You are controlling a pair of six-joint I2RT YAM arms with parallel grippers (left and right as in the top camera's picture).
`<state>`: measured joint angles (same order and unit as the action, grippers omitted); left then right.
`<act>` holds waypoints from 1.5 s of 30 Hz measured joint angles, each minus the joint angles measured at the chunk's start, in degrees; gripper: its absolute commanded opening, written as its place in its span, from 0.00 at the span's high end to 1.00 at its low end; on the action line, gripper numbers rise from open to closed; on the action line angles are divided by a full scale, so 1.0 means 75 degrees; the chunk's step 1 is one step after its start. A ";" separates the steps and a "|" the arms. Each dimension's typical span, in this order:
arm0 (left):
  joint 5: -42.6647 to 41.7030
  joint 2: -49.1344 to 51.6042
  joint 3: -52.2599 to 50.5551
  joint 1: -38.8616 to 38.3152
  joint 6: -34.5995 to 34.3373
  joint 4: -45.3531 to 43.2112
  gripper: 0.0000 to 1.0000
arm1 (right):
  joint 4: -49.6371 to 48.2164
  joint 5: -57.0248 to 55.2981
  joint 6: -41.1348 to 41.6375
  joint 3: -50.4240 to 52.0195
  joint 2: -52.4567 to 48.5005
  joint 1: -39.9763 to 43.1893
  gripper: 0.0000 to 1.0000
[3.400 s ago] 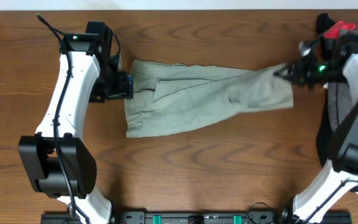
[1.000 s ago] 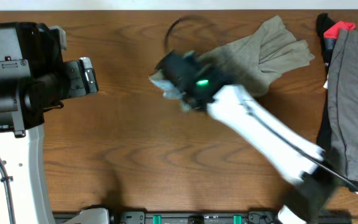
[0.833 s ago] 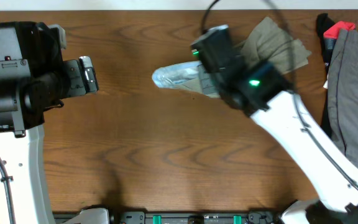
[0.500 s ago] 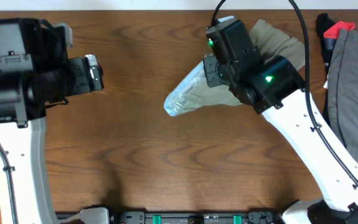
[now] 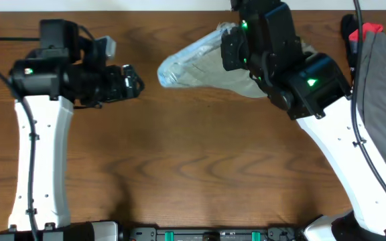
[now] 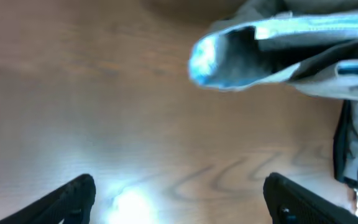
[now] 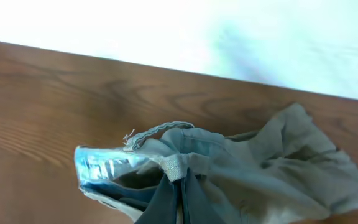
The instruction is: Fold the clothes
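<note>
The khaki shorts (image 5: 196, 63) hang bunched in the air over the back middle of the table, with the pale blue waistband lining facing left. My right gripper (image 7: 180, 190) is shut on the waistband of the shorts (image 7: 253, 165), and the legs trail off crumpled behind it. In the overhead view the right arm (image 5: 300, 77) covers its own fingers. My left gripper (image 5: 131, 82) is open and empty, just left of the shorts and apart from them. In the left wrist view the wide-apart fingertips (image 6: 79, 196) frame bare wood, with the shorts (image 6: 272, 53) above them.
A darker grey garment (image 5: 384, 100) lies along the right edge of the table, with small black and red clothes (image 5: 362, 30) at its back end. The far edge of the table (image 7: 166, 65) runs just behind the shorts.
Earlier the shorts lay stretched flat between the grippers. The left one has stayed open and now points right. The right arm has swept the shorts left, then lifted them towards the back.
</note>
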<state>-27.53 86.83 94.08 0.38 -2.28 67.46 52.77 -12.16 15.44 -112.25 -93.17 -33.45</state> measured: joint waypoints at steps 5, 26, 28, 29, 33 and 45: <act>-0.0125 0.0012 -0.0498 -0.0344 0.0087 -0.1376 0.12 | 0.0140 0.0192 -0.0067 -0.0530 0.0000 0.0000 0.99; -0.0169 0.0006 -0.1139 -0.0697 0.0137 -0.2495 0.94 | 0.0481 0.0428 -0.0347 -0.0807 0.0501 0.0003 0.99; -0.0178 -0.0012 -0.1078 -0.0525 0.0137 -0.2474 0.94 | 0.0775 0.0388 -0.0370 -0.0813 0.0501 0.0017 0.99; -0.0195 -0.0038 -0.1008 -0.0396 0.0137 -0.2486 0.94 | 0.0933 0.0358 -0.0388 -0.0813 0.0501 0.0017 0.99; -0.0274 -0.0326 -0.0525 0.0117 0.0137 -0.2500 0.94 | 0.1687 0.0393 -0.0478 -0.0816 0.0501 0.0230 0.98; -0.0245 -0.1160 0.0079 0.0428 0.0137 -0.2751 0.94 | 0.4205 0.1743 -0.3217 -0.0851 0.0527 0.0423 0.93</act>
<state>-29.36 78.13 94.67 3.60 -1.26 46.83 84.31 0.91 -8.69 -118.63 -89.21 -30.28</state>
